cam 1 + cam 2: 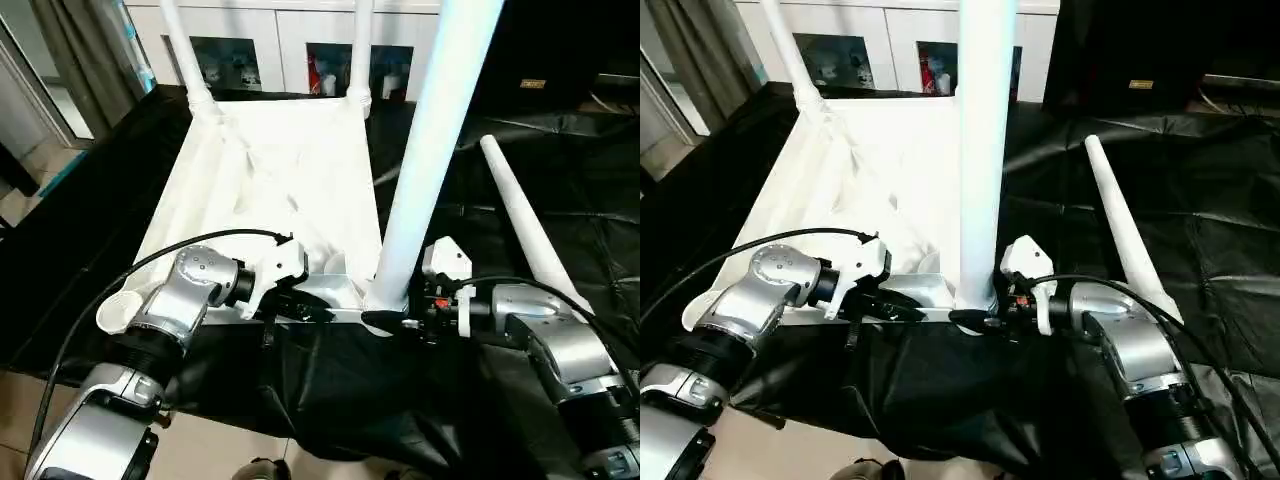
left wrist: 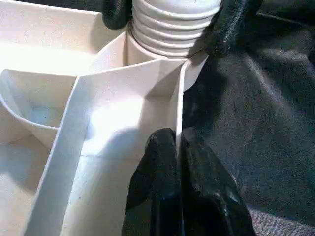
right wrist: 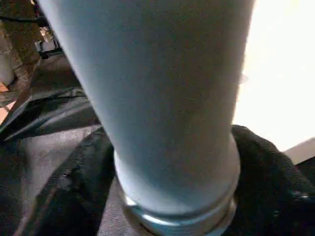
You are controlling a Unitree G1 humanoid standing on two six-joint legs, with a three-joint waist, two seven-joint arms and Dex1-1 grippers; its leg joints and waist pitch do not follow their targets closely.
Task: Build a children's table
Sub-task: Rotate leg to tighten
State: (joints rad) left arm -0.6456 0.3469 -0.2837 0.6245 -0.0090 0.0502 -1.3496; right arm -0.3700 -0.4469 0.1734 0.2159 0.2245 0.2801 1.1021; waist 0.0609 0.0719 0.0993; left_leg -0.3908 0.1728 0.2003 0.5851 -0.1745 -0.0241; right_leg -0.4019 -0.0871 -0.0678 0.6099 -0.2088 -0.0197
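The white table top (image 1: 270,170) lies upside down on black cloth, ribs facing up. Two legs (image 1: 185,60) (image 1: 360,50) stand in its far corner sockets. A third leg (image 1: 430,150) stands upright at the near right corner, its threaded end (image 2: 172,24) sitting at the socket. My right gripper (image 1: 385,320) is closed around that leg's base, one black finger (image 2: 231,24) on each side. My left gripper (image 2: 177,137) is shut on the table top's thin near rim wall, just left of that corner. Another leg (image 1: 530,230) lies loose on the cloth to the right.
A white cabinet with glass doors (image 1: 290,40) stands behind the table top. Black cloth (image 1: 560,150) covers the work surface and hangs over its near edge. Bare floor (image 1: 230,450) shows below. A grey curtain (image 1: 90,50) hangs at the far left.
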